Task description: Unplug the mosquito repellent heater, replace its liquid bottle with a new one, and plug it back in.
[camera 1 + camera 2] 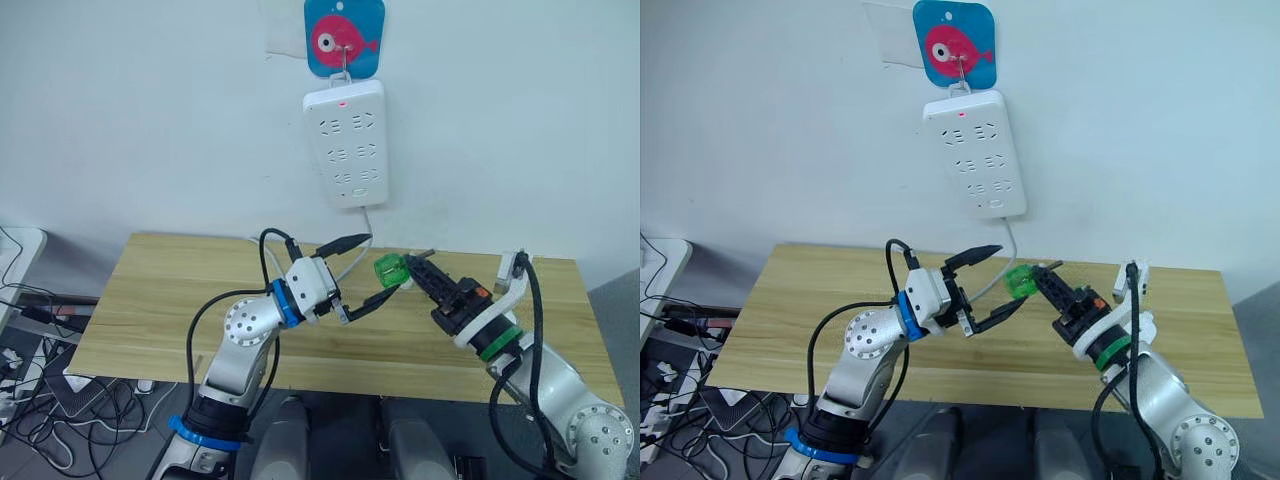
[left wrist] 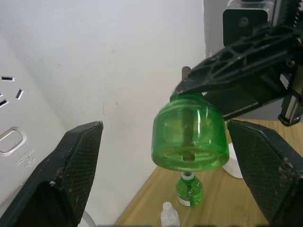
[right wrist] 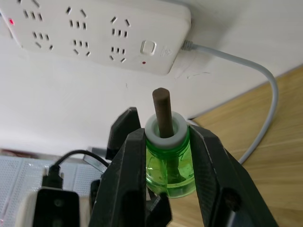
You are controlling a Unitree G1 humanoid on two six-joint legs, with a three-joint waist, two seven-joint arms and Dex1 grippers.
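Holding a green liquid bottle [image 3: 169, 161] by its neck, the right gripper [image 1: 412, 272] has its fingers clamped on either side of the white collar, with the brown wick [image 3: 163, 109] sticking out free, probably so the wick end stays clear for screwing into a heater later. The left gripper [image 1: 354, 277] sits just at 9 o'clock of the bottle with its fingers spread wide, one above and one below, nothing in them; looks like it's lined up to take the bottle's fat end, though that's my guess. Both hover above the wooden tabletop [image 1: 150, 300], under the white power strip [image 1: 346, 140] hanging on the wall at 12 o'clock, sockets all empty. Another green bottle [image 2: 189, 190] and a small white cap-like piece [image 2: 169, 213] stand on the tabletop. I can't pick out the heater itself for sure.
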